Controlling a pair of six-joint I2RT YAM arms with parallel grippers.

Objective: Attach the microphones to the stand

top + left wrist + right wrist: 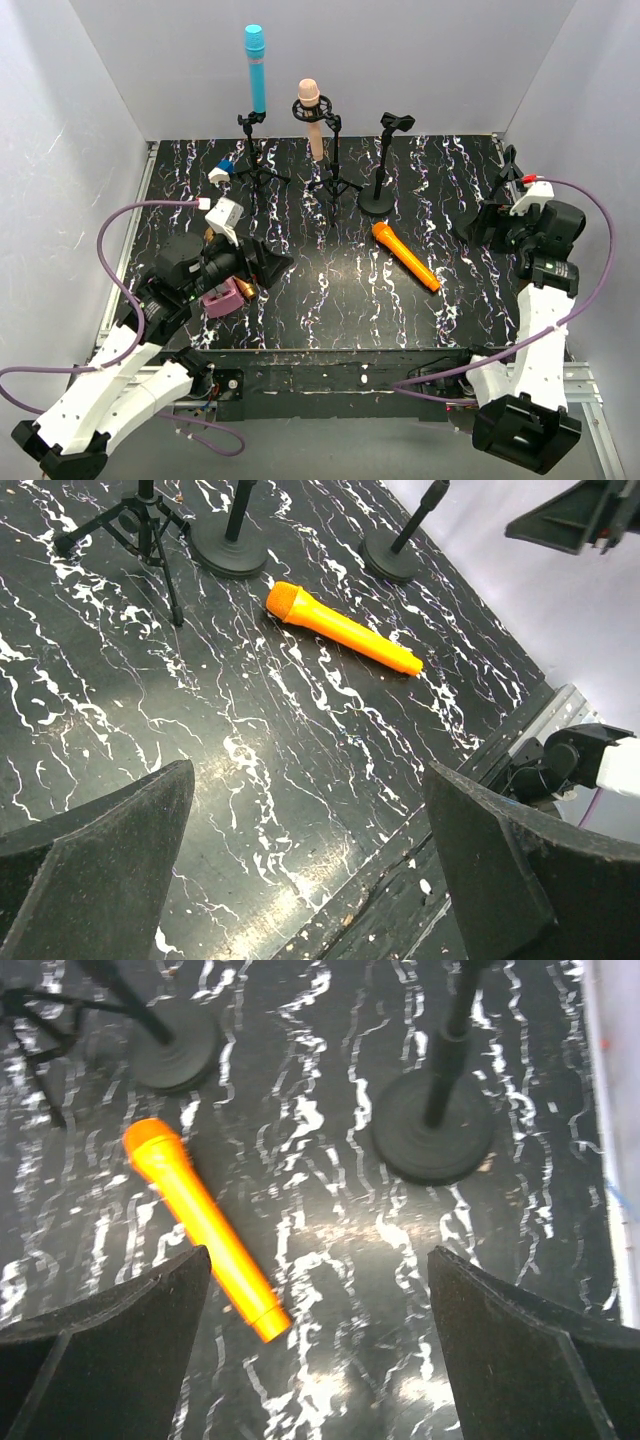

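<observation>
Roughly halfway: slim cyan microphone (256,65) and pale pink microphone (311,115) are mounted; orange microphone (405,256) lies near the round-based black stand (378,203); left tool (308,780) and right tool (320,1260) gape.

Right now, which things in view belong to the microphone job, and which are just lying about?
Job: cyan microphone, pale pink microphone, orange microphone, empty stand.
Lying about: pink box, small white-and-blue object.

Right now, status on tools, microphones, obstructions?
Left tool, right tool open, empty. Cyan microphone, pink microphone mounted. Orange microphone lying loose, nothing atop it. Round-base stand vacant.
</observation>
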